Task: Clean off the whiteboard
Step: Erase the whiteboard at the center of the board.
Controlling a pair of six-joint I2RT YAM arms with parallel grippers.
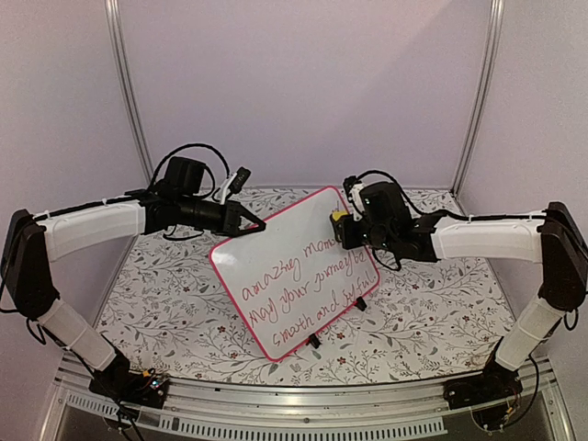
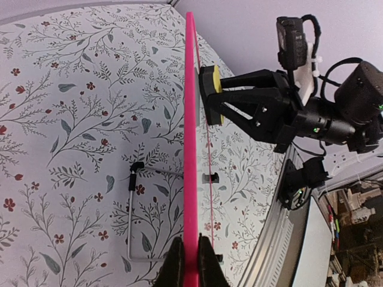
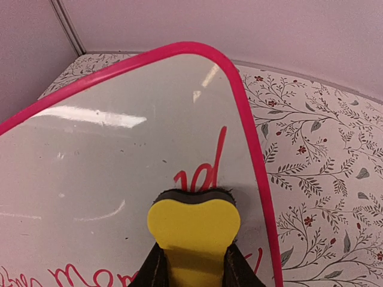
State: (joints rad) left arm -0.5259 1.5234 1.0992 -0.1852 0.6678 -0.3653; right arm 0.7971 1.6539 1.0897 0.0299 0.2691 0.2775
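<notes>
The whiteboard (image 1: 294,276), pink-framed and covered in red handwriting, stands tilted on the floral table. My left gripper (image 1: 255,223) is shut on its upper left edge. In the left wrist view the board shows edge-on as a pink strip (image 2: 190,137), pinched between the left gripper's (image 2: 190,251) black fingers. My right gripper (image 1: 347,225) is shut on a yellow eraser (image 1: 339,217) near the board's top right corner. In the right wrist view the eraser (image 3: 192,230) lies with its dark felt against the board (image 3: 119,155), just below red letters (image 3: 206,170). The right gripper (image 3: 192,272) holds it by its sides.
Two black clip feet (image 1: 312,341) sit along the board's lower edge. A thin wire stand (image 2: 133,209) is behind the board. The floral tablecloth (image 1: 432,303) runs to pale walls at the back and sides. An aluminium rail (image 1: 303,400) lines the near edge.
</notes>
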